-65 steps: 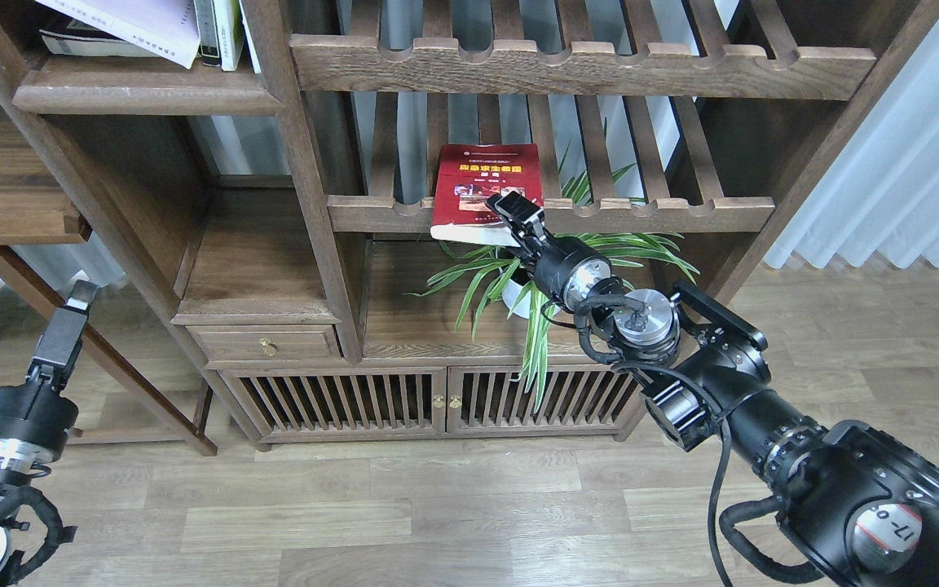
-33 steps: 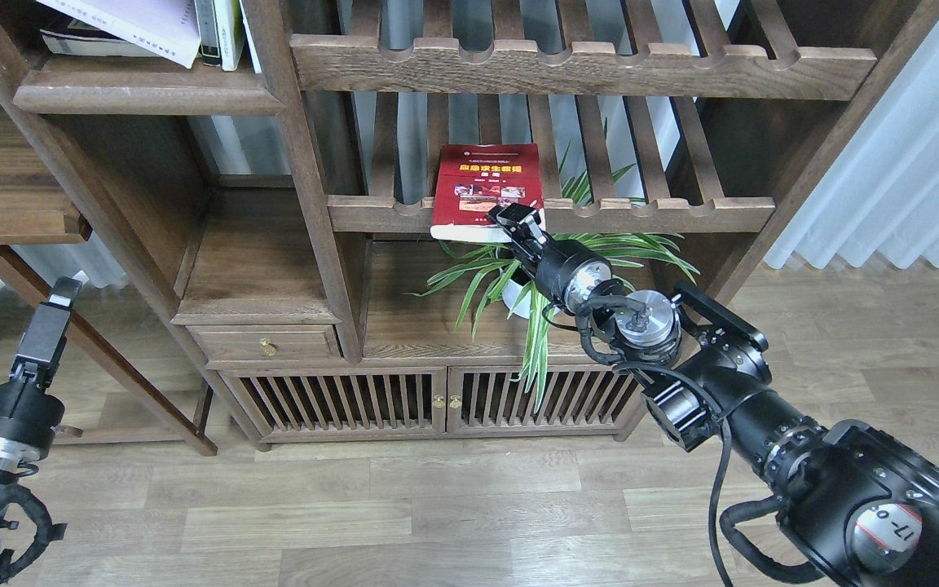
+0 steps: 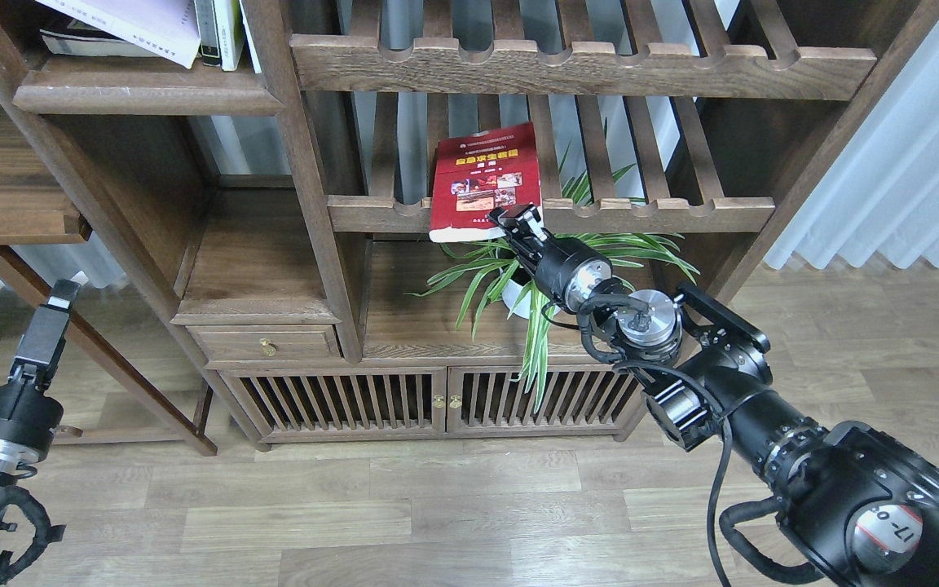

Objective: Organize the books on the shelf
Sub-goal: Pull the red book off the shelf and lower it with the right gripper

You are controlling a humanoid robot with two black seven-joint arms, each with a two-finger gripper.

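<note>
**Red book tips up on the rack**

Wooden floor boards run under a big brown bookcase, with pale curtains off to the side.

Head view: the red book (image 3: 482, 181) lies on the slatted rack (image 3: 665, 214), with its near edge sticking out over the rack's bumpy front rail. Its long side runs from front to back, and its far end is tipped up off the slats. The right gripper (image 3: 518, 221) is at the book's near right corner, and its fingers look pressed onto that corner, pinching the book. So the book lies just up and ahead of the gripper, and the right arm is by far the nearer one. A green plant (image 3: 510, 273) sits just under the book. The solid shelf (image 3: 143, 94) is up and well to the left of the book, and a pale book (image 3: 131, 24) leans there with other books. I think the red book has to travel up and left to reach it.

The left gripper (image 3: 46, 334) is far to the lower left of the book, holding nothing. I cannot tell if its fingers are spread or together.

Half a second ago the book lay flatter on the slats. Now its far end stands higher and it is turned a little. The right gripper has hardly moved.
</note>
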